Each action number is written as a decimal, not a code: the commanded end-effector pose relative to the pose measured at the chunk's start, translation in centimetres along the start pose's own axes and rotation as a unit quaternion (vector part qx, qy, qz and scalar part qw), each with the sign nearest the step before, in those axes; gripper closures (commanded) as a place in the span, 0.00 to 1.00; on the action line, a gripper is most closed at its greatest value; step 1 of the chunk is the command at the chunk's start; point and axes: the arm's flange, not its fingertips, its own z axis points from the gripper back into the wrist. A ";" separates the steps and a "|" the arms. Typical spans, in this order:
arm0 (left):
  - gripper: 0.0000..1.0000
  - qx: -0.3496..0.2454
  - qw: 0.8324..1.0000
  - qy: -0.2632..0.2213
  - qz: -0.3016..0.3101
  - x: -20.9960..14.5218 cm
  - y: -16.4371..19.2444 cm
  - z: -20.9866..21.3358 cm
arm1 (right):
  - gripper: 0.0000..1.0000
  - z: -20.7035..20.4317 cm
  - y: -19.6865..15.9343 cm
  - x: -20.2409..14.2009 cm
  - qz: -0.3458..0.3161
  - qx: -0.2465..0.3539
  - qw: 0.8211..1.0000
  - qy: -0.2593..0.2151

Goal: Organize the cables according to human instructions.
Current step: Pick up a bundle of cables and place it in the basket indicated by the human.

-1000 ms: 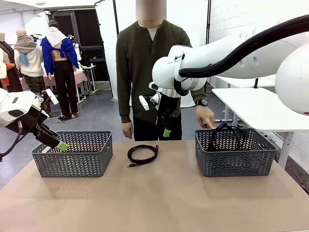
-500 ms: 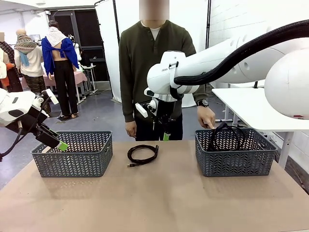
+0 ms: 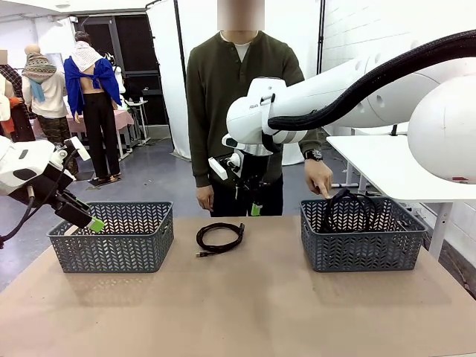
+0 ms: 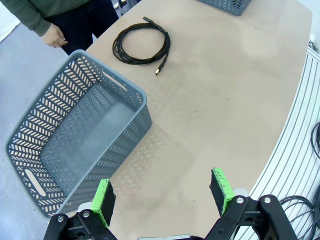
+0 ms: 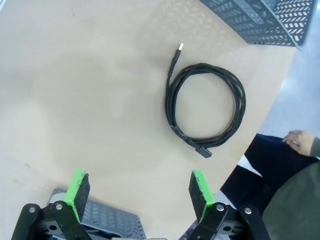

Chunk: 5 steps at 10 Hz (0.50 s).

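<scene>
Front view, working outward from my side: I see bare counter (image 3: 245, 312) nearest me, then two grey baskets level with each other. My left gripper (image 4: 162, 196) hangs in the air on the near side of the left basket (image 3: 111, 238), its fingers (image 4: 103, 201) spread wide with nothing between them. Between the baskets, toward the far edge, one coiled cable (image 3: 219, 238) lies flat on the counter, plug ends free. My right gripper (image 5: 138, 195) hovers higher than that coil, to its right and a little nearer, clear of it, fingers (image 5: 77, 189) fully apart and empty. The right basket (image 3: 361, 234) holds more black cable (image 3: 349, 207), a loop rising above its rim; I cannot count the coils. At the far side a person stands, one hand (image 3: 318, 178) at that basket's far rim by the loop, the other hand (image 3: 205, 198) hanging by the counter edge.
</scene>
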 end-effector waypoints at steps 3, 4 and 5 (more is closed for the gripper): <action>0.00 -0.004 1.000 -0.006 0.002 -0.1 0.2 0.0 | 0.00 -1.0 -0.3 0.1 0.022 -0.002 1.000 0.005; 0.00 -0.004 1.000 -0.006 0.002 -0.1 0.2 0.0 | 0.00 -2.1 -0.4 0.1 0.044 -0.004 0.999 0.003; 0.00 -0.004 1.000 -0.006 0.002 -0.1 0.2 0.0 | 0.00 -3.1 -0.6 -0.1 0.053 0.000 0.999 -0.003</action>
